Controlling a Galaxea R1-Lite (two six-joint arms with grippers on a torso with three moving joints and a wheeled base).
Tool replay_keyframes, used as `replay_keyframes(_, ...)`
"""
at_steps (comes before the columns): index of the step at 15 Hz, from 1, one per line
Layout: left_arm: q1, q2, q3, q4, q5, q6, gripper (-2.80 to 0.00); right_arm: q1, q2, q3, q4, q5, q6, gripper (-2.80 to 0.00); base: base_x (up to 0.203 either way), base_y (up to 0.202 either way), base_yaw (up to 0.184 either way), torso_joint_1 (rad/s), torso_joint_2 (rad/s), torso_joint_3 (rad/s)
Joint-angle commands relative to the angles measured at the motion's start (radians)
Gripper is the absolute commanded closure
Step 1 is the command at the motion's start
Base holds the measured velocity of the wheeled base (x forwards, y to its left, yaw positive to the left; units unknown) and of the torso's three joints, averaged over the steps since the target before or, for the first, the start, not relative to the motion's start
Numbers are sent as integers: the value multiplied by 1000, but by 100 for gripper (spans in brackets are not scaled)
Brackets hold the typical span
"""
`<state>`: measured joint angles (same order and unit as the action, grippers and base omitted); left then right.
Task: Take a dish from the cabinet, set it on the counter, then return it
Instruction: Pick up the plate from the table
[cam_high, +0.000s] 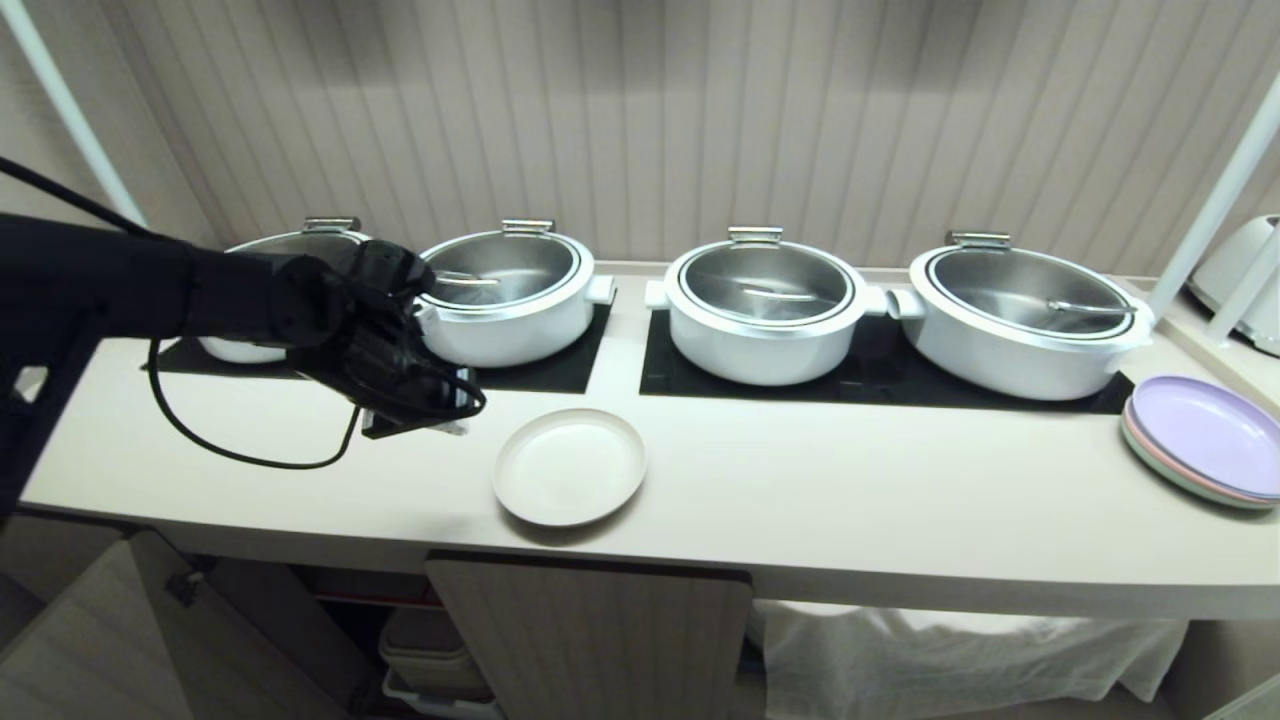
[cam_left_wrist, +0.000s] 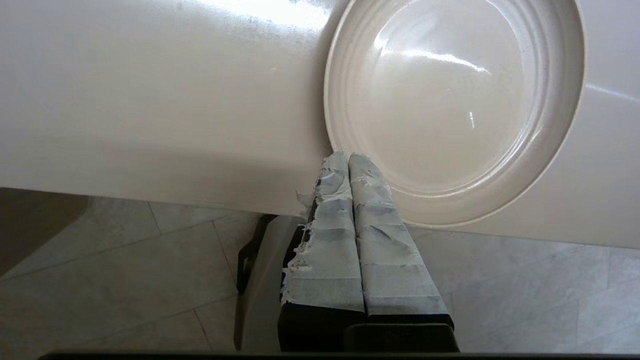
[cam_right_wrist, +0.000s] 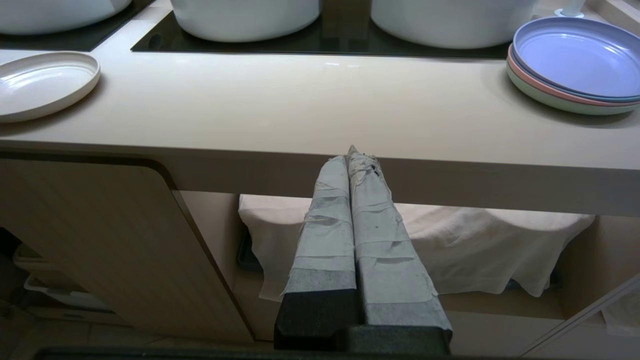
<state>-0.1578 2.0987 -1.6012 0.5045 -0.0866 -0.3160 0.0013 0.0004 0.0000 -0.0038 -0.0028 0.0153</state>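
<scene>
Plate (cam_high: 569, 466) lies flat and right side up on the counter (cam_high: 820, 500), near its front edge, hollow facing up; being round, it has no long axis to speak of. It sits in front of the gap between the 2nd and 3rd of 4 white pots (cam_high: 766, 310) that stand on black panels (cam_high: 560, 365) along the back. The left gripper (cam_high: 462, 400) hangs over the counter just to the plate's left, clear of it in the head view; in the left wrist view its taped fingertips (cam_left_wrist: 350, 165) line up with the plate's near rim, and whether they touch it cannot be told. Its 2 fingers are pressed together with nothing between them. The right gripper (cam_right_wrist: 352, 157) is below counter level in front of the counter's edge, well to the right of the plate, fingers likewise together and empty. A stack of lilac and pastel plates (cam_high: 1205, 440) rests at the counter's right end. Below, a fluted cabinet door (cam_high: 590, 640) stands under the plate, with an open bay to its left and a white cloth (cam_high: 950, 650) to its right.
</scene>
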Motion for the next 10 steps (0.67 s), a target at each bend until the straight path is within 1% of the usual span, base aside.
replay_keyframes(1,-3,40,-15,3,-1,-2,0,0,1,0,-1,0,0,0,0,0,0,0,0,0)
replay_keyframes(6,-17,73,-16,3,-1,-2,0,0,1,0,-1,0,0,0,0,0,0,0,0,0)
replay_keyframes(7,-19,75,-16,3,-1,-2,-35,0,1,0,-1,0,2,0,0,0,0,0,0,0)
replay_keyframes(8,-25,78,-14,3,-1,-3,-280,0,1,0,-1,0,0,0,0,0,0,0,0,0)
replay_keyframes(10,-32,84,-11,3,-1,-5,-280,0,1,0,-1,-1,0,0,0,0,0,0,0,0)
